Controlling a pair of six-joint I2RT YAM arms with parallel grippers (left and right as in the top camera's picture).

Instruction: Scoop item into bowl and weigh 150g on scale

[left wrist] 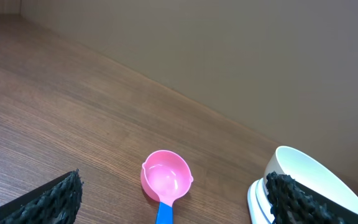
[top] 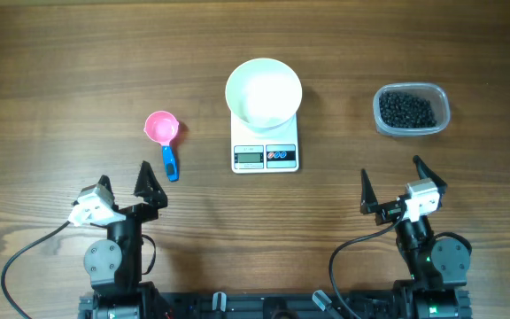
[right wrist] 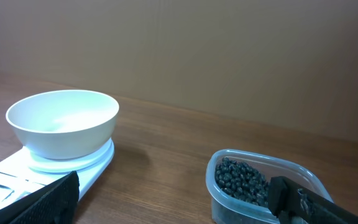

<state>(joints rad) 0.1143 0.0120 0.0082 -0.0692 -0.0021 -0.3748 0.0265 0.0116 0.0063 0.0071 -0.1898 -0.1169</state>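
Overhead, both arms crouch at the near edge, left gripper (top: pixel 124 177) and right gripper (top: pixel 392 175) spread wide. White bowl (top: pixel 264 91) sits on the scale (top: pixel 266 157) between them; black beans (top: pixel 406 110) fill a tub (top: pixel 443 115) to its right.

Quick head count from the top view: one bowl (top: pixel 264 91) at 12 o'clock, one scale (top: pixel 265 133) under it with one display (top: pixel 249 158) and two buttons (top: pixel 277 156), one scoop (top: pixel 161 129) at 9 o'clock, and one container (top: pixel 444 111) at 2 o'clock. The beans (top: pixel 405 110) in it are way too many to count. Two grippers: left gripper (top: pixel 123 175) at 7 o'clock, right gripper (top: pixel 390 168) at 5 o'clock. One table (top: pixel 60 71).
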